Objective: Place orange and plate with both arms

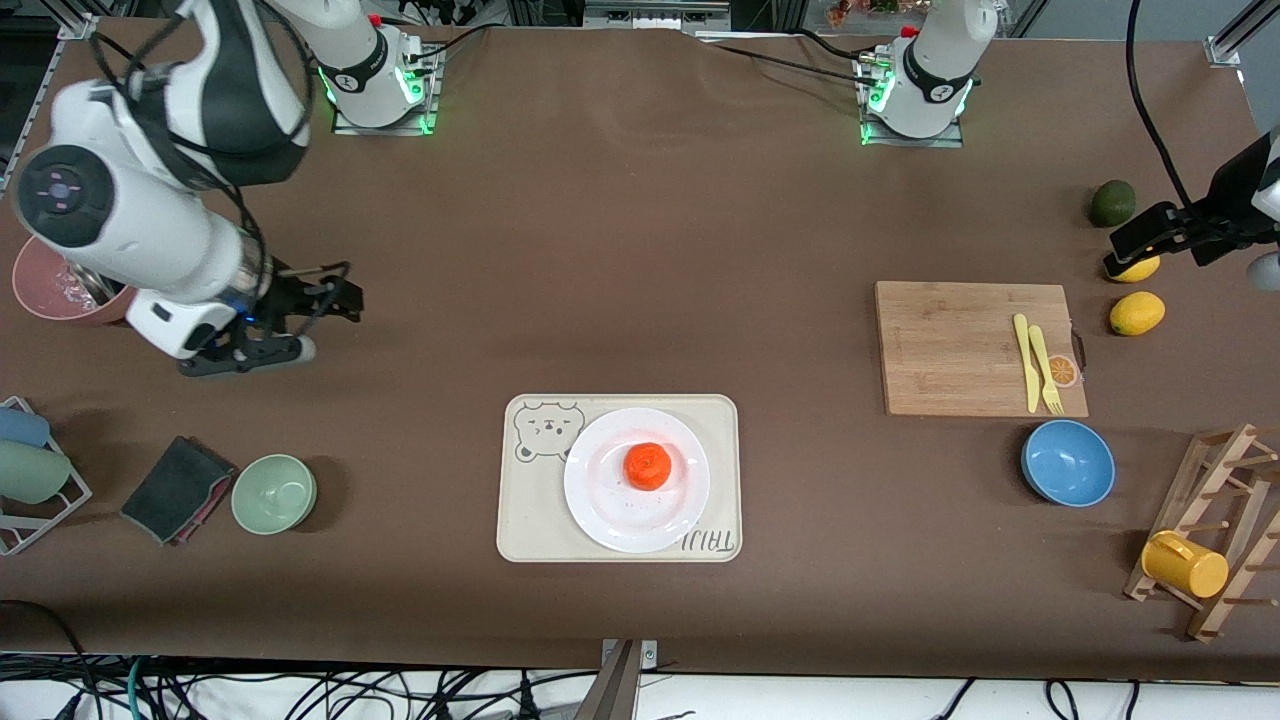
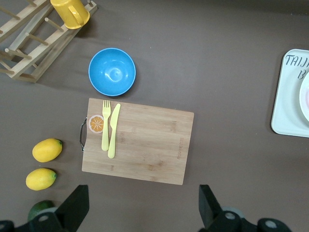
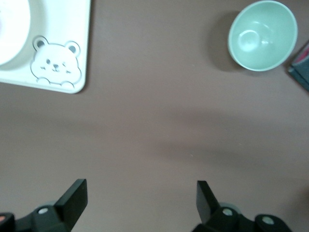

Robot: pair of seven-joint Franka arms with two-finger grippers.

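Note:
The orange point(image 1: 648, 466) lies on the middle of the white plate point(image 1: 610, 512). The plate rests on a cream bear-printed tray point(image 1: 530, 515) near the table's front edge. My right gripper point(image 1: 325, 325) is open and empty above bare table toward the right arm's end, well apart from the tray; its wrist view point(image 3: 140, 200) shows the tray's bear corner point(image 3: 58, 43) and a bit of the plate point(image 3: 12, 34). My left gripper point(image 1: 1128, 250) is open and empty over the lemons at the left arm's end; its wrist view point(image 2: 143, 205) shows the tray's edge point(image 2: 289, 96).
A wooden cutting board point(image 1: 960, 345) with a yellow fork and knife point(image 1: 1038, 365), a blue bowl point(image 1: 1068, 462), two lemons point(image 1: 1137, 313), a dark green fruit point(image 1: 1112, 203) and a rack with a yellow cup point(image 1: 1185, 565) lie at the left arm's end. A green bowl point(image 1: 274, 493), dark cloth point(image 1: 175, 488) and pink bowl point(image 1: 40, 295) lie at the right arm's end.

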